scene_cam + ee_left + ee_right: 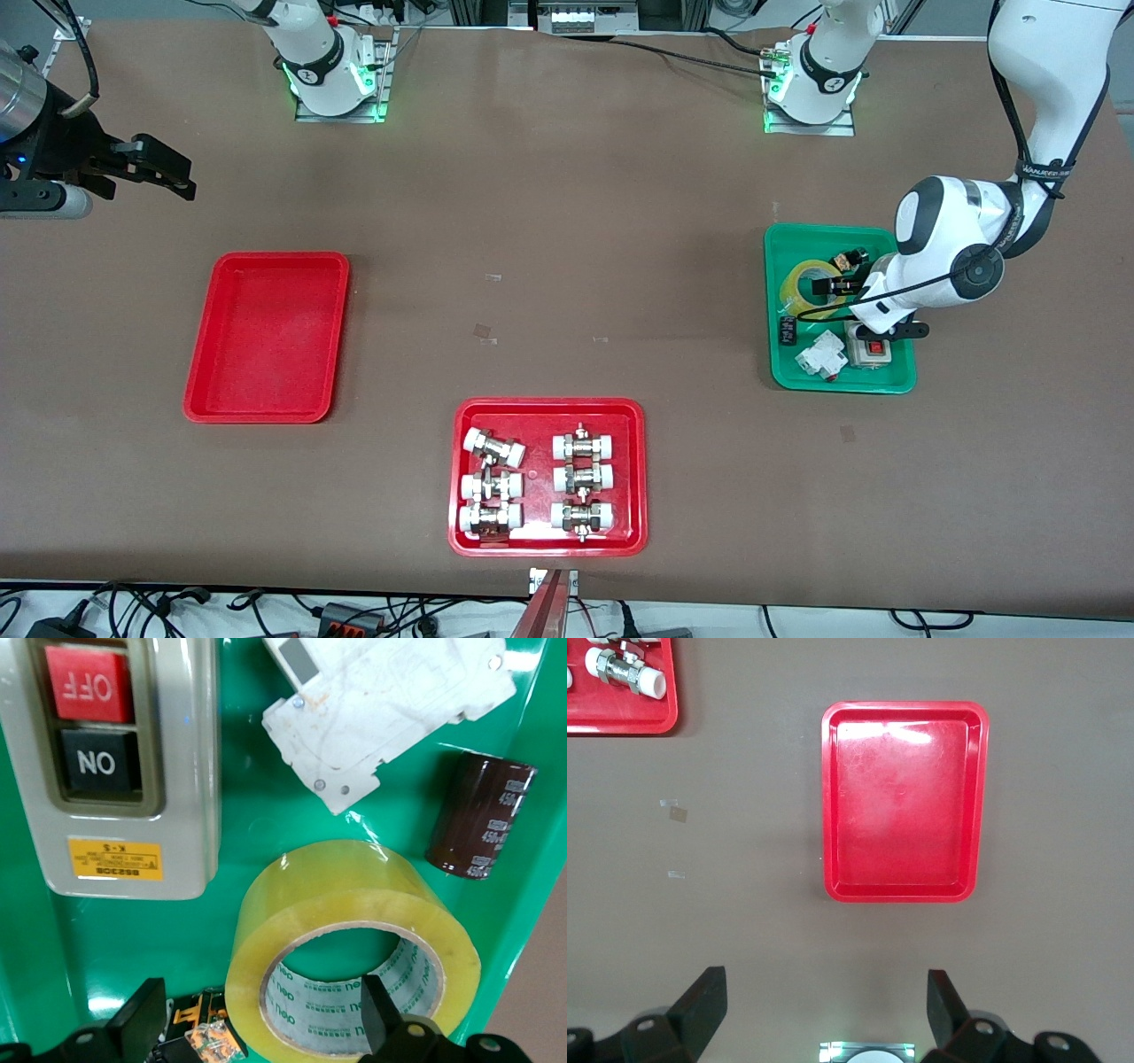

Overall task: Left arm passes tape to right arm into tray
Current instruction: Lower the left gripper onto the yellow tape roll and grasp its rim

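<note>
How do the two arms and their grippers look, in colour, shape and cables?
Both arms are white, rounded and jointed, with green lights glowing at their bases. The left arm has dark joint caps and a black cable strapped along it; its left gripper is black. The right arm shows a silver wrist with a thin black cable; its right gripper is black with two-finger jaws.

yellow tape (354, 930), red tray (266, 337), green tray (780, 372)

Switch box (111, 771) buttons read "OFF" and "ON".
</note>
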`<state>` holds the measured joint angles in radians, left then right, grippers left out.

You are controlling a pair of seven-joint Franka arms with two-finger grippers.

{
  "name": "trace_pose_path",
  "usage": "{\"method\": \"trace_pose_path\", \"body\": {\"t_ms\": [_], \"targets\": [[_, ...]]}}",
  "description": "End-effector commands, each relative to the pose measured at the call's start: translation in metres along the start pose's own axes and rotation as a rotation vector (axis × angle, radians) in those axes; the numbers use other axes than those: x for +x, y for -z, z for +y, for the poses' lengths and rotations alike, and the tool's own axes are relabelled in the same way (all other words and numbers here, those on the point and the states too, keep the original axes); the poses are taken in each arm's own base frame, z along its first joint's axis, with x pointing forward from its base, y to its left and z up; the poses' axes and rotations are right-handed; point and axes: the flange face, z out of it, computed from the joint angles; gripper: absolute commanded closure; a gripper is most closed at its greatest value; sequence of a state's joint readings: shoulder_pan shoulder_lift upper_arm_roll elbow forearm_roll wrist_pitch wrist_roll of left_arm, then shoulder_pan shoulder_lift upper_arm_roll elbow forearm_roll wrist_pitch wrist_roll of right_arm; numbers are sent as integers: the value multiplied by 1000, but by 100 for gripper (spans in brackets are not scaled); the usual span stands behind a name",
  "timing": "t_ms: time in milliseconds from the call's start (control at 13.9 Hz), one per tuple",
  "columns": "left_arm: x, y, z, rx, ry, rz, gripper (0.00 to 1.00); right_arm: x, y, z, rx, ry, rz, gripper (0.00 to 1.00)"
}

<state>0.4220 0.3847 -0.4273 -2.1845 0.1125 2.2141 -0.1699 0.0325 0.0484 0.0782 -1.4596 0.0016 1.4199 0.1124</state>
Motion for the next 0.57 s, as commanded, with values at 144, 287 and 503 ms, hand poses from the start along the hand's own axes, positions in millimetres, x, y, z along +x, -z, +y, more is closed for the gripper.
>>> {"method": "trace_pose_path", "body": {"t_ms": [144, 287, 503], "targets": [[-2, -6, -8, 6, 1, -4, 22, -2, 0, -2, -8, -7, -11, 0], [-2, -6, -8, 7, 3, -3, 41, -2, 0, -2, -8, -7, -11, 0], [-2, -5, -8, 10, -8, -6, 71, -2, 0, -2, -8, -7, -9, 0]]}}
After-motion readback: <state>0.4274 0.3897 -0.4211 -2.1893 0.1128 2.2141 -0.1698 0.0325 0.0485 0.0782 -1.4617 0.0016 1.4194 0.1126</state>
